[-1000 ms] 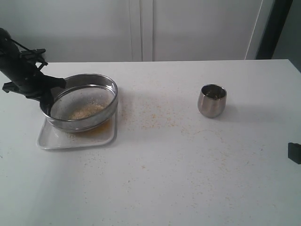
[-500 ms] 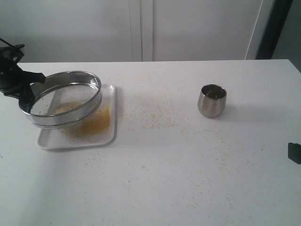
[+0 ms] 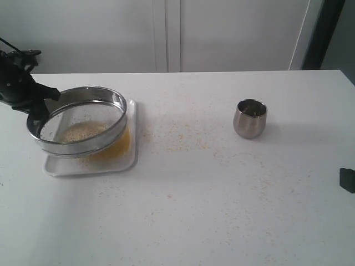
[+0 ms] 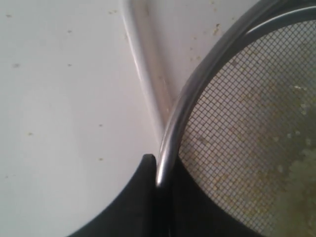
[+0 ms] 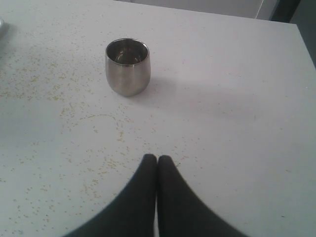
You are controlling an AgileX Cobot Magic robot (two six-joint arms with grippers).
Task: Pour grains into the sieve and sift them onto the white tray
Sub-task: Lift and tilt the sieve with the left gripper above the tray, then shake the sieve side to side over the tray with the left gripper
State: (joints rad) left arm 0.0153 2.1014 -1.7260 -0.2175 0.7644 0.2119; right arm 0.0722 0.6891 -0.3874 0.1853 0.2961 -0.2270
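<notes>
The sieve [image 3: 81,119], a wide steel ring with a mesh bottom, hangs tilted just above the white tray [image 3: 89,167] at the left of the table. My left gripper [image 3: 36,108] is shut on its left rim. In the left wrist view the rim [image 4: 197,94] runs between the black fingers [image 4: 143,190], beside the tray's edge [image 4: 143,64]. Pale grains [image 3: 83,132] lie on the mesh [image 4: 256,123]. Fine yellow grains [image 3: 118,145] lie on the tray under it. My right gripper [image 5: 157,158] is shut and empty, well above the table.
A small rounded steel cup [image 3: 250,118] stands upright right of centre, ahead of the right gripper in its wrist view [image 5: 127,66]. Spilled grains [image 3: 177,138] speckle the table between tray and cup. A black part [image 3: 347,180] shows at the right edge.
The sieve swung left off the tray's right part, then came back a little to the right, still held by the left gripper. More yellow grains show on the tray. Right gripper has not moved.
</notes>
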